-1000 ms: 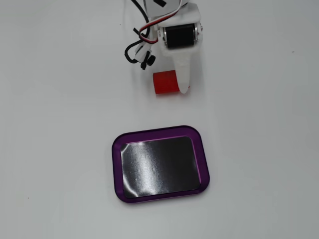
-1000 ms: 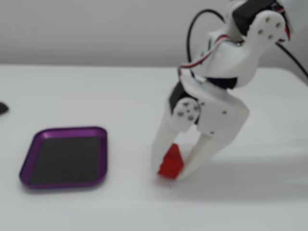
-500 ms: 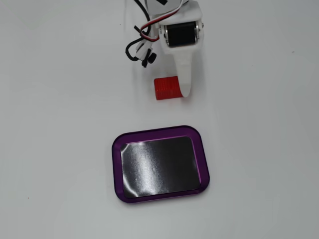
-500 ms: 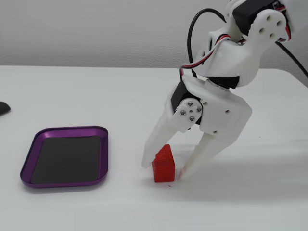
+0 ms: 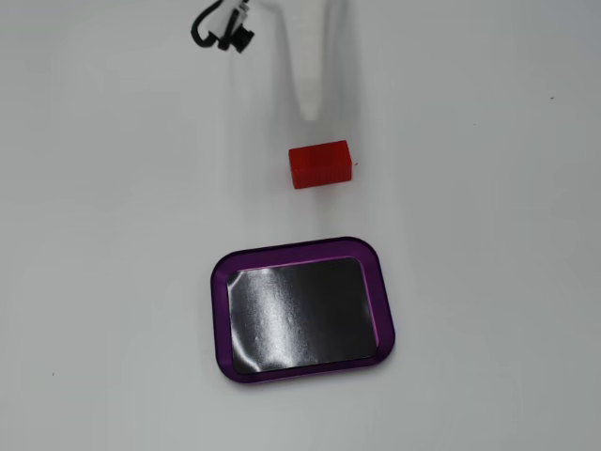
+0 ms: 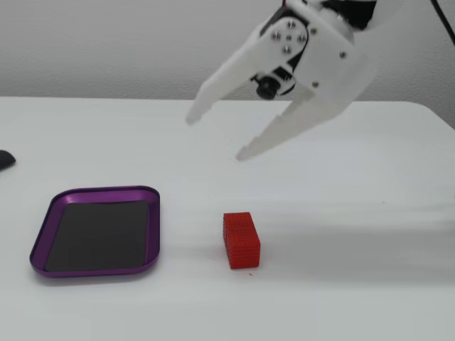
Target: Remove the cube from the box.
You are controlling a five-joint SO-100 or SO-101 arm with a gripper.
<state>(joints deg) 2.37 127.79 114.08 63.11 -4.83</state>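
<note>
The cube, a small bright red block (image 5: 319,164), lies on the white table outside the box, seen in both fixed views (image 6: 241,240). The box, a shallow purple-rimmed tray (image 5: 218,310) with a glossy black floor, is empty in both fixed views (image 6: 43,231). My white gripper (image 6: 215,136) hangs open and empty in the air above and behind the cube, its fingers spread wide. In a fixed view from above only a white finger (image 5: 310,66) shows at the top, above the cube.
A black cable and small clip (image 5: 225,28) lie at the top left of the view from above. A dark object (image 6: 6,159) sits at the left edge of the side view. The table's far edge meets a grey wall.
</note>
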